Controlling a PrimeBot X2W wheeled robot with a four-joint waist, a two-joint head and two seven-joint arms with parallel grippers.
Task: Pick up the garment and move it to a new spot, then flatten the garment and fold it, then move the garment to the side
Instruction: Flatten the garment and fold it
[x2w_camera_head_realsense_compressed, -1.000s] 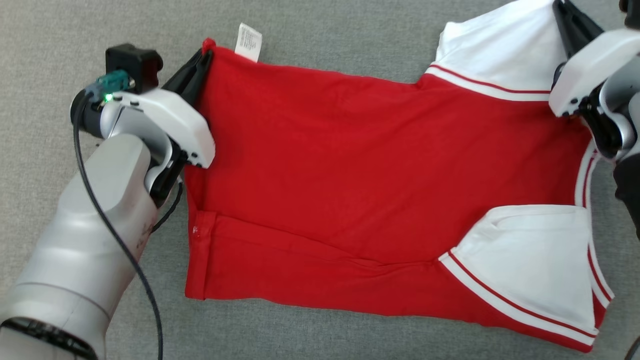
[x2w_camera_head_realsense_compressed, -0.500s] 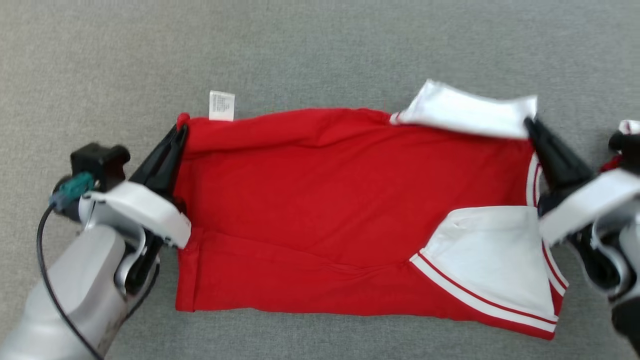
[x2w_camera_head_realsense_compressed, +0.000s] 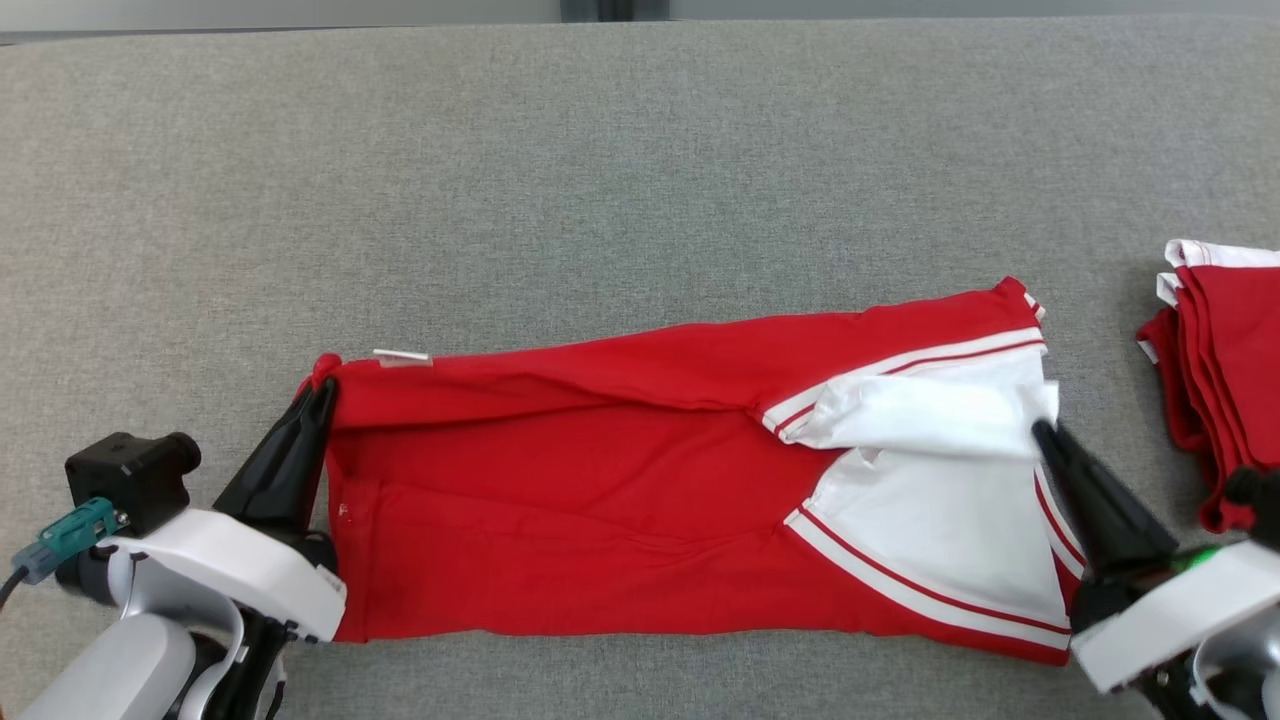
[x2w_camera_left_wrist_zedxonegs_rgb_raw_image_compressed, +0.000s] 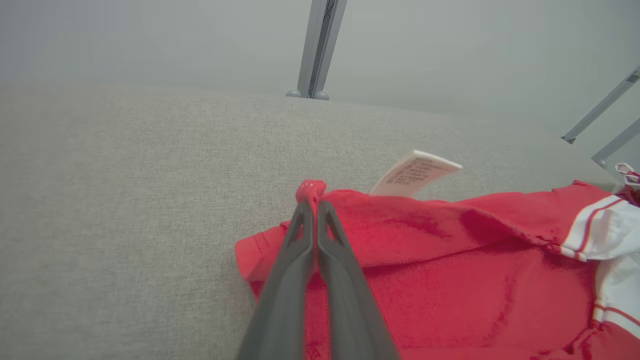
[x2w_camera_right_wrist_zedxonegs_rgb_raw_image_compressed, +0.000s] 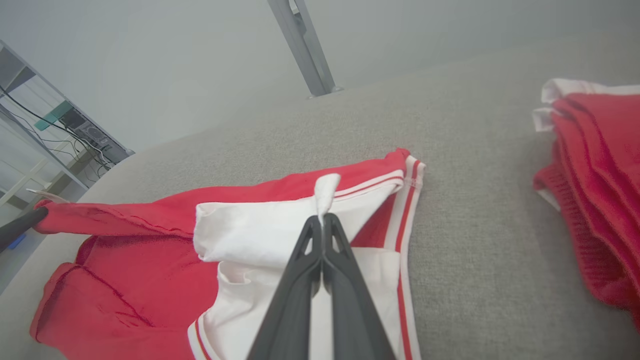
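**Item 1: red shirt (x2w_camera_head_realsense_compressed: 600, 500).** It is lying lengthwise on the grey cloth surface (x2w_camera_head_realsense_compressed: 600, 180), stretched between my two grippers. Its far long edge is doubling over toward the near edge, so I am judging the lengthwise fold as under way, not finished.

**Item 2: left gripper (x2w_camera_head_realsense_compressed: 318, 395).** The fingers are pressed together and pinching the red hem corner, with a nub of cloth poking out past the tips. I am holding there to pull that end taut. The care label (x2w_camera_head_realsense_compressed: 402, 357) is sticking up just right of the fingertips.

**Item 3: right gripper (x2w_camera_head_realsense_compressed: 1042, 430).** The fingers are pressed together and pinching a tuft of the white sleeve (x2w_camera_head_realsense_compressed: 930, 410), which is draping leftward from the tips over the lower sleeve. Gripping the matching corner is, I judge, letting both ends travel together so the fold lands square.

**Item 4: stack of folded red garments (x2w_camera_head_realsense_compressed: 1225, 380).** It is sitting off to the right of the right gripper, apart from the shirt. This is probably the side spot awaiting the shirt.
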